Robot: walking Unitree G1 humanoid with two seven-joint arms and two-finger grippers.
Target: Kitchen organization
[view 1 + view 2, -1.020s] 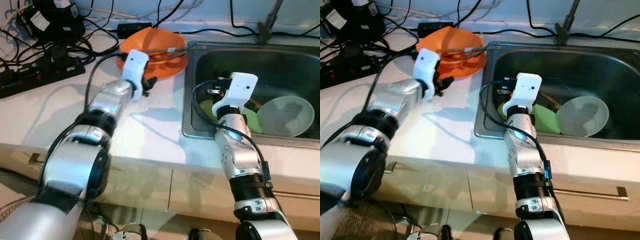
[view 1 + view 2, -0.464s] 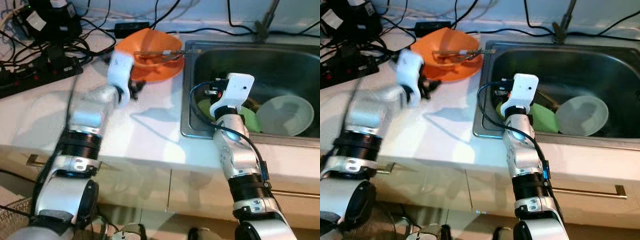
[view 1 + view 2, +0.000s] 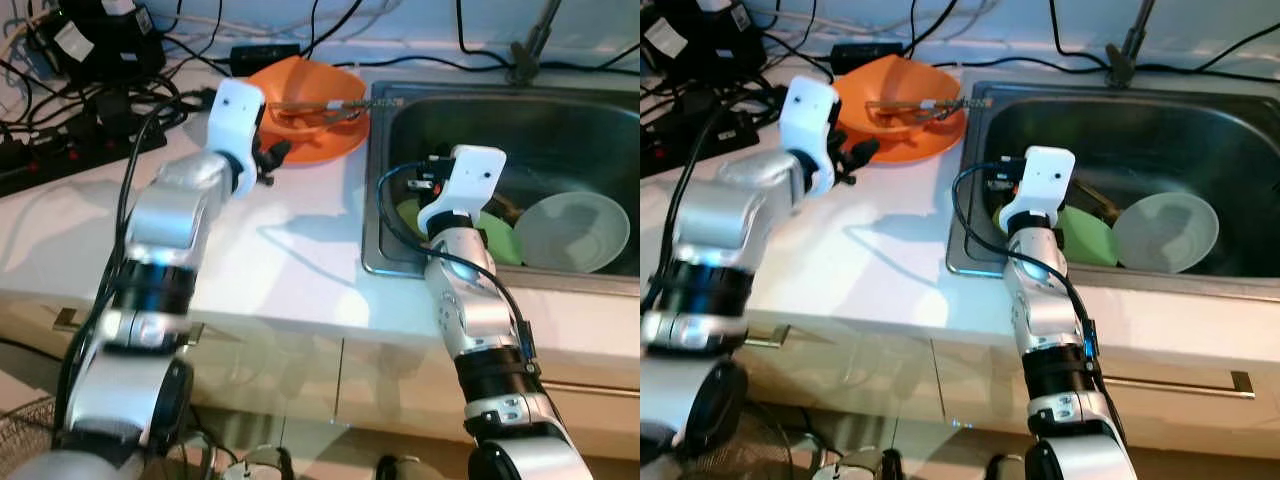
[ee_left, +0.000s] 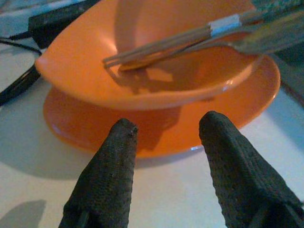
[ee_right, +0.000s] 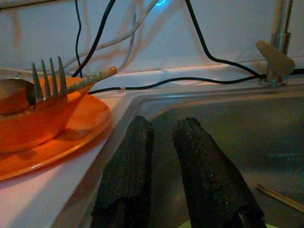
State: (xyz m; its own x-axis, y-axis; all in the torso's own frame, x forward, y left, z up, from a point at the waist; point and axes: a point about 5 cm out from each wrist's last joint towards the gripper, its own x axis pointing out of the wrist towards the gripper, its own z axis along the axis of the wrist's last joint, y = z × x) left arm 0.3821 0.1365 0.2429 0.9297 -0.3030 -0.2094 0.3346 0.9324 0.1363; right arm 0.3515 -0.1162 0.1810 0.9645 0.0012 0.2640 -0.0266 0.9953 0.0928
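Note:
An orange bowl [image 3: 305,85] sits on an orange plate [image 3: 325,148] on the white counter, just left of the sink. Chopsticks [image 4: 161,42], a fork [image 5: 47,76] and a spoon [image 5: 13,95] lie across the bowl. My left gripper [image 4: 166,124] hovers low over the counter at the plate's near left edge, open and holding nothing. My right gripper [image 5: 164,124] is over the left part of the sink [image 3: 385,262], its fingers nearly together and holding nothing. A green plate [image 3: 503,242] and a translucent white bowl [image 3: 572,230] lie in the sink.
A black power strip [image 3: 60,160], adapters and tangled cables [image 3: 150,95] crowd the back left of the counter. The faucet [image 3: 530,50] stands behind the sink. White counter [image 3: 290,250] stretches in front of the orange plate.
My left arm has swung its elbow leftward, and its gripper has shifted a little left along the plate's edge. The right arm has stayed put.

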